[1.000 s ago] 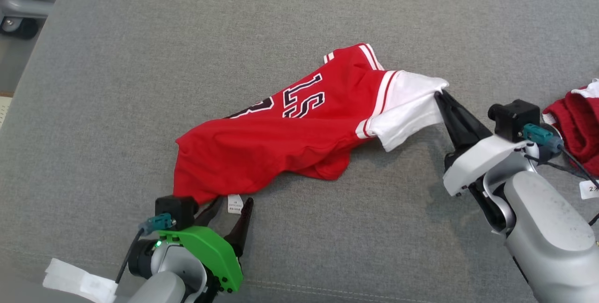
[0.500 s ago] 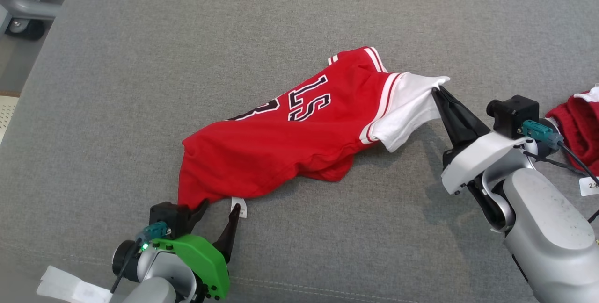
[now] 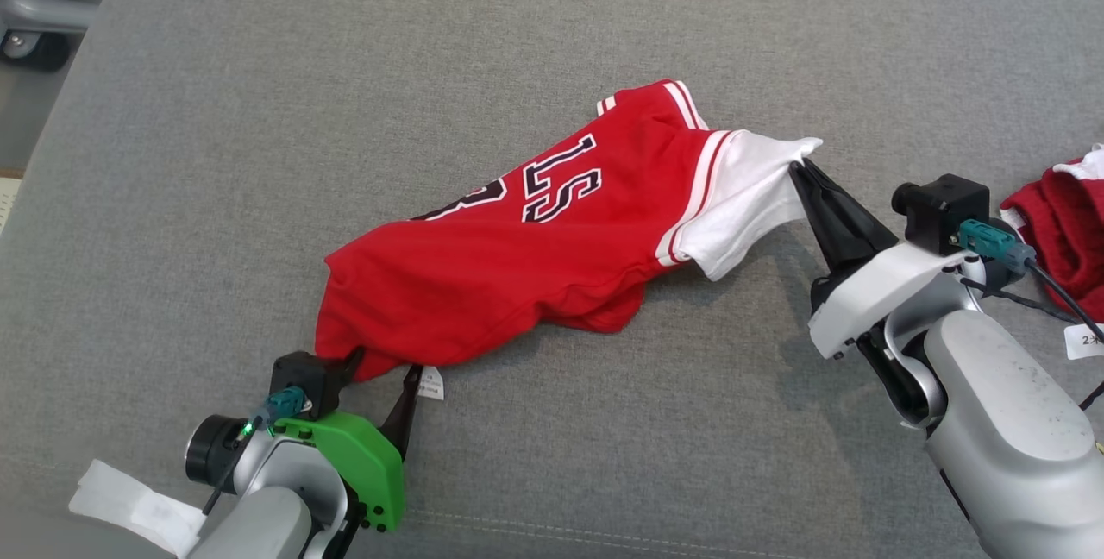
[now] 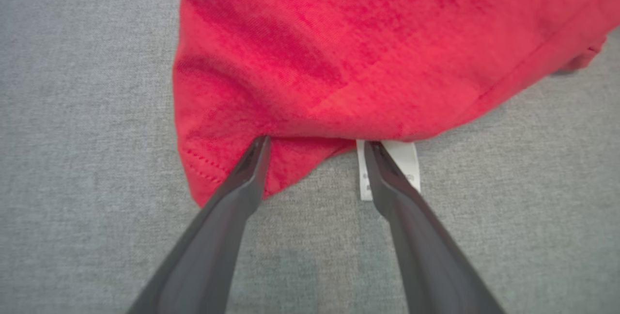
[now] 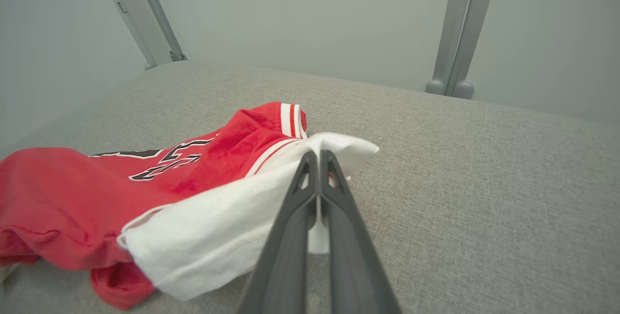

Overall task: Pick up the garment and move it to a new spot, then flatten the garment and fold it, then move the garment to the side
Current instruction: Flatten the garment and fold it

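The garment (image 3: 526,240) is a red jersey with black letters, white-striped trim and a white sleeve (image 3: 742,201), lying rumpled across the grey cushion (image 3: 259,110). My right gripper (image 3: 795,166) is shut on the sleeve's tip and holds it slightly raised; the right wrist view shows its fingers (image 5: 317,197) pinching the white cloth (image 5: 218,231). My left gripper (image 3: 384,365) stands open at the jersey's lower left corner. In the left wrist view its fingertips (image 4: 312,143) touch the red hem (image 4: 290,86), one beside a white care label (image 4: 407,159).
A second red and white garment (image 3: 1065,231) lies at the cushion's right edge, beside the right wrist. A white wrap on the left arm's cable shows at the lower left. Metal frame legs (image 5: 455,28) stand behind the cushion's far edge.
My left gripper, still open, has moved left and forward, its tips now at the hem corner instead of around the label. The right gripper keeps its grip on the sleeve.
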